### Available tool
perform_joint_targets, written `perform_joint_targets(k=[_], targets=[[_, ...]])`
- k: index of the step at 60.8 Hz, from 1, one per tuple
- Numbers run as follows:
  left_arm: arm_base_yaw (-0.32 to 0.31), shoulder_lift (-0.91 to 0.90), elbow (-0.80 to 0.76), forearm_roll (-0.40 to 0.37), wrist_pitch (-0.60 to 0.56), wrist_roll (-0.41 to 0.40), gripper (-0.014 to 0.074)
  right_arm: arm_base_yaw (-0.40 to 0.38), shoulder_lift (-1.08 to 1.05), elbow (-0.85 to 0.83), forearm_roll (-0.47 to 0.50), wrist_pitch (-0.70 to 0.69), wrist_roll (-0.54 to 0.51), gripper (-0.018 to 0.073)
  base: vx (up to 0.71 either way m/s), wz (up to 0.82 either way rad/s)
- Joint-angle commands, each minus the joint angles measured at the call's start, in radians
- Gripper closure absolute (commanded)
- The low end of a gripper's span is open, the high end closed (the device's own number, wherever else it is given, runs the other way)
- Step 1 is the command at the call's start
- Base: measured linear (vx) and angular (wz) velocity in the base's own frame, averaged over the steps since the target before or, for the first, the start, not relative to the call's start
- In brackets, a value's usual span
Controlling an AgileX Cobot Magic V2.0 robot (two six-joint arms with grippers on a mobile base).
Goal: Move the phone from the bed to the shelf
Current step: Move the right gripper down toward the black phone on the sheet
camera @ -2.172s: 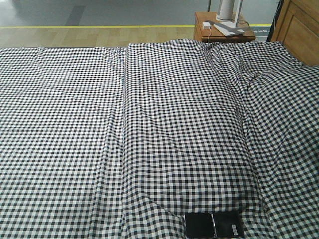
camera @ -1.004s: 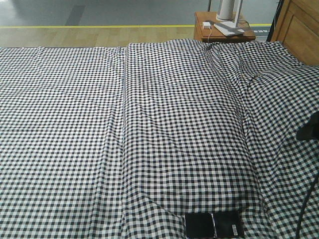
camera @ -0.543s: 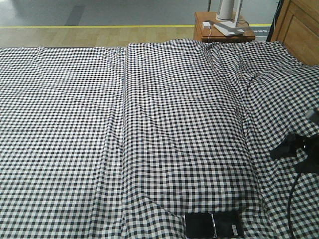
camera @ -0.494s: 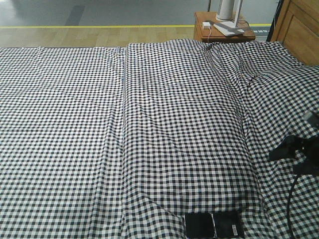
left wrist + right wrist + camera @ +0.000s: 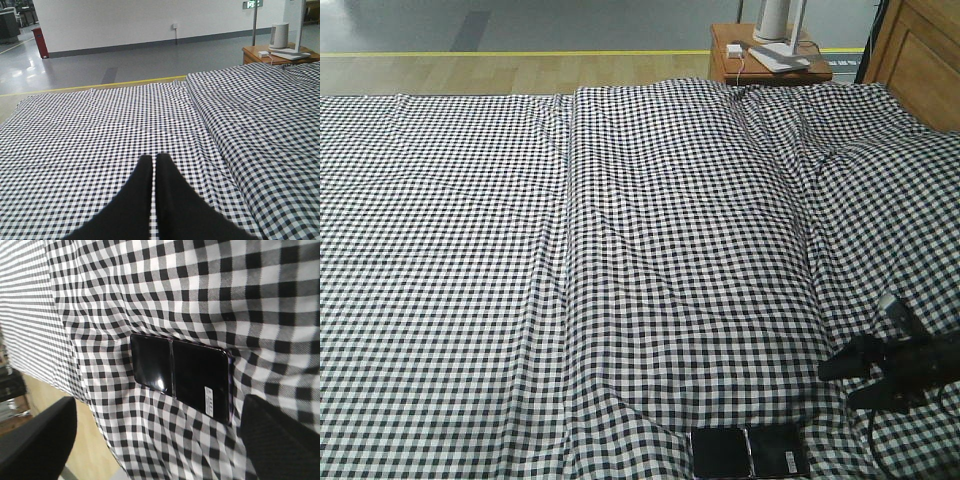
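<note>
**Phone risks sliding off bed**

The bed [image 5: 620, 250] is holding the phone [image 5: 750, 452] flat at its near edge. The right end effector [image 5: 847, 381] is hovering beside it, fingers apart; the left end effector [image 5: 154, 167] is resting with fingers together. A glancing touch could push it off.

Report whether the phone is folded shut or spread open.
Spread open: the phone lies flat on the bed, both black halves showing beside the middle crease.

Mock bedroom: gingham bed [image 5: 670, 250], yellow-lined hall floor [image 5: 125, 60]
</note>
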Motion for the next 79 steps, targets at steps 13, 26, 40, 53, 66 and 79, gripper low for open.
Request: perform_joint_targets(k=[13,26,40,53,66,79], targets=[[0.000,-0.010,-0.026,-0.005,-0.070,-0.004,0.0596,0.038,0.074,-0.017,0.073,0.053,-0.142,-0.0049,0.00,0.00],[0.000,-0.010,-0.026,-0.005,-0.070,-0.004,0.0596,0.055,0.155,-0.044,0.099,0.051,-0.158,-0.0042,0.00,0.00],[0.000,-0.010,-0.026,-0.005,-0.070,-0.004,0.0596,0.055,0.227,-0.096,0.106,0.123,-0.147,-0.0034,0.00,0.00],[0.000,-0.010,-0.026,-0.005,-0.070,-0.004,0.0596,0.055,0.265,-0.098,0.100,0.107,-0.148,-0.0034,0.00,0.00],[0.000,-0.010,-0.026,-0.005,-0.070,-0.004,0.0596,0.055,0.288,-0.098,0.105,0.104,-0.164,-0.0034,0.00,0.00],[0.000,-0.010,-0.026,-0.005,-0.070,-0.004,0.0596,0.055,0.296,-0.098,0.169,0.130,-0.180,-0.0034,0.00,0.00]])
